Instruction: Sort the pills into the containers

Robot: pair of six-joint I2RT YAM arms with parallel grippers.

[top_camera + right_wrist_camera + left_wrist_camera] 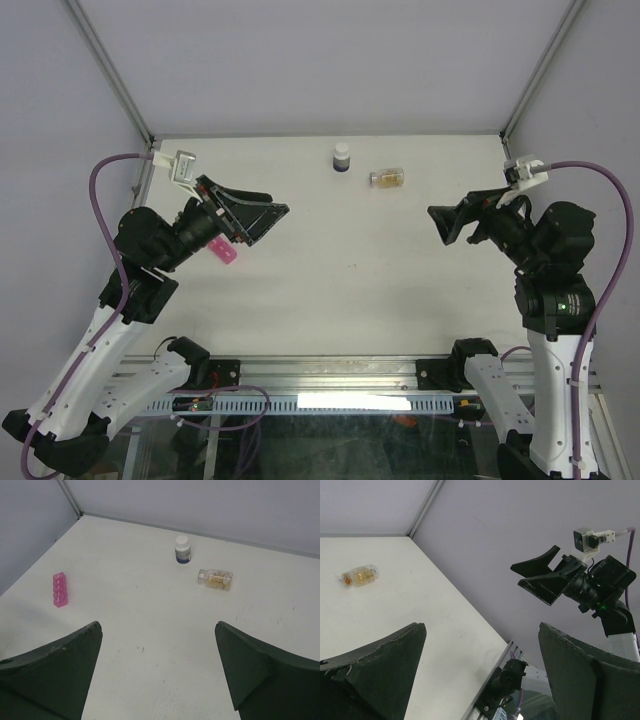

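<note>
Where the left tool [262, 216] overhangs, the pink organiser [223, 251] (overhead) half hides.

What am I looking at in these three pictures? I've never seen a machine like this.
These are two robot arms bolted to the near edge of a white table. One picture looks down from above; the other two come from small cameras on each arm's wrist, so the dark wedges at the bottom are that arm's own fingers. The left gripper and the right gripper both hang open above the table, holding nothing. On the table lie a pink pill organiser, a clear bottle on its side with yellow-orange pills inside, and a dark white-capped bottle standing upright.
</note>
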